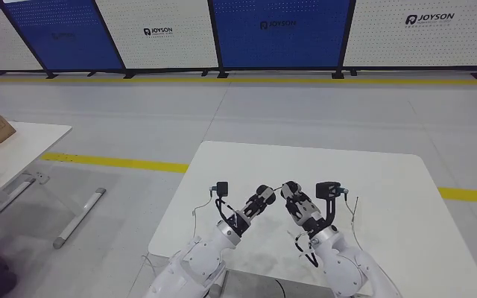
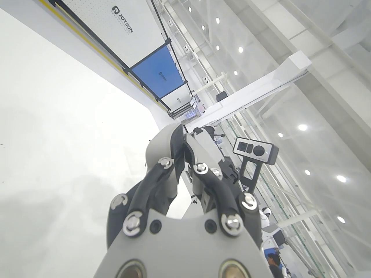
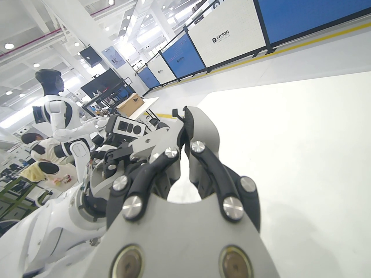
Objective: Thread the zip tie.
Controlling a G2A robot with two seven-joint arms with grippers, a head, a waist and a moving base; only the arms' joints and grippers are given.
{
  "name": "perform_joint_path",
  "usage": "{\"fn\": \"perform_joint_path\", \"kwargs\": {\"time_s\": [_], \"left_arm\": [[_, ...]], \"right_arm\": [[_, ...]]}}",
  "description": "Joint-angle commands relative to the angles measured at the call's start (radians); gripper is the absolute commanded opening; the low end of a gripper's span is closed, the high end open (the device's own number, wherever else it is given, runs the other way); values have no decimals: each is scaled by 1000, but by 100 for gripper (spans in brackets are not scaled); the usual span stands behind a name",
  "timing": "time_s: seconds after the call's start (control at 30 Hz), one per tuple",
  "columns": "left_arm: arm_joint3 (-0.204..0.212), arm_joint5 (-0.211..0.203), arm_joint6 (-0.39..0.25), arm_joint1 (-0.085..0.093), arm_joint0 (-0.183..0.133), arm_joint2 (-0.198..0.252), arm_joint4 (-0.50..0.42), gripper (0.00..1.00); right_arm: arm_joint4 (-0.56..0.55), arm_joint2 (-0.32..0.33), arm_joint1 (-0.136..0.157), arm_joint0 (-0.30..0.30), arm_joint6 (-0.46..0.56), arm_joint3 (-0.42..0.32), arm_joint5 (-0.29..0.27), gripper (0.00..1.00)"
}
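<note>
Both arms hang over the near part of the white table (image 1: 358, 186), tips almost touching. A thin dark zip tie (image 1: 277, 191) spans the small gap between them. My left gripper (image 1: 262, 195) is shut, and its pads (image 2: 180, 143) press flat together with the tie's end hidden inside. My right gripper (image 1: 290, 191) faces it and is shut too. A short black end of the zip tie (image 3: 174, 113) sticks out past the right gripper's tips (image 3: 185, 114). In the left wrist view the right gripper (image 2: 203, 131) sits just beyond my left gripper (image 2: 183, 130).
The table's far and right areas are bare white surface. Thin cables (image 1: 196, 207) hang beside each wrist camera. A second white table (image 1: 30, 145) stands to the left across a strip of floor. Blue and white partition panels (image 1: 283, 30) line the back.
</note>
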Motion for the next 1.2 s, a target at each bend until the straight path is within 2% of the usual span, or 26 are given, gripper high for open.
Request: {"fn": "perform_joint_path", "kwargs": {"time_s": [0.0,0.17,0.53,0.57,0.8,1.17], "left_arm": [[-2,-10,0,0,1,-1,-4,44],[-10,-31,5,2,9,-11,-12,40],[-8,-31,3,4,13,-26,-7,16],[-7,-31,3,4,12,-25,-7,11],[-3,-31,5,3,6,-21,-5,0],[-2,-31,5,2,3,-18,0,0]], "right_arm": [[-2,0,0,0,0,0,1,0],[-8,-1,-1,0,3,-2,9,0],[-4,8,-3,-1,-1,-4,18,0],[-5,8,-3,0,-1,-4,18,0],[-6,8,-4,2,-2,-5,20,0],[-10,8,-5,2,10,-7,15,0]]}}
